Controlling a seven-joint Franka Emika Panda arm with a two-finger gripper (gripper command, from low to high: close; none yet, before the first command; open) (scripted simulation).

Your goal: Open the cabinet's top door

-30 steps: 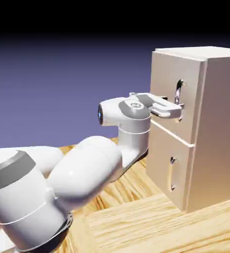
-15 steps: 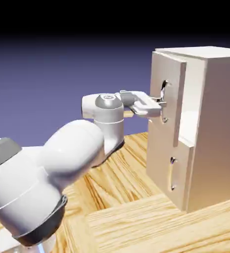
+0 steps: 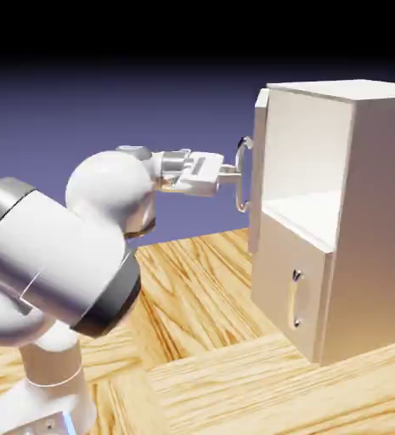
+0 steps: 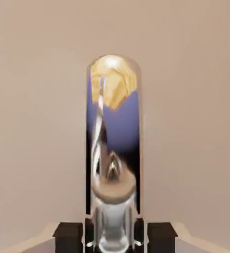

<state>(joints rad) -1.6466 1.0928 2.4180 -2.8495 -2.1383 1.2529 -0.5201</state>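
I have the end effector point(image 3: 232, 172) clamped on the top door's point(image 3: 258, 170) silver handle point(image 3: 242, 174), at nine o'clock of the cabinet point(image 3: 366, 212), so pulling swings the door edge-on and bares the white interior.

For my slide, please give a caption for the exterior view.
Gripper shut on the top door handle, door swung wide open.

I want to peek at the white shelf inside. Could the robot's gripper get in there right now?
Probably not yet. The gripper is shut on the top door's handle; the top door is swung wide, leaving the white inside uncovered, so it must let go first.
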